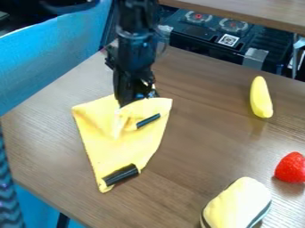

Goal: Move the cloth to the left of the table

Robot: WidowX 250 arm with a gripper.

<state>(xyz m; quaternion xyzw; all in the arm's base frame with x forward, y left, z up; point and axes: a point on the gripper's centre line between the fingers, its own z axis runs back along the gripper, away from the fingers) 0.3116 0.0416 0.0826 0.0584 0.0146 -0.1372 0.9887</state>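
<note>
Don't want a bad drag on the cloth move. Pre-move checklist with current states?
1. Gripper at the cloth: ok, at its far edge.
2. Grip on cloth secured: cannot tell.
3. Cloth fully on table: ok.
4. Cloth flat: not ok, bunched near the gripper.
5. Dark pieces on cloth fixed to it: cannot tell.
6. Banana and strawberry clear of cloth: ok, both off to its right in view.

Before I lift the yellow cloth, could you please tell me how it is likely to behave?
The cloth looks thin and is rumpled near the gripper, so it would probably hang limp. Spread out as it is, its lower corner may drag. The dark piece there could slide off if loose.
</note>
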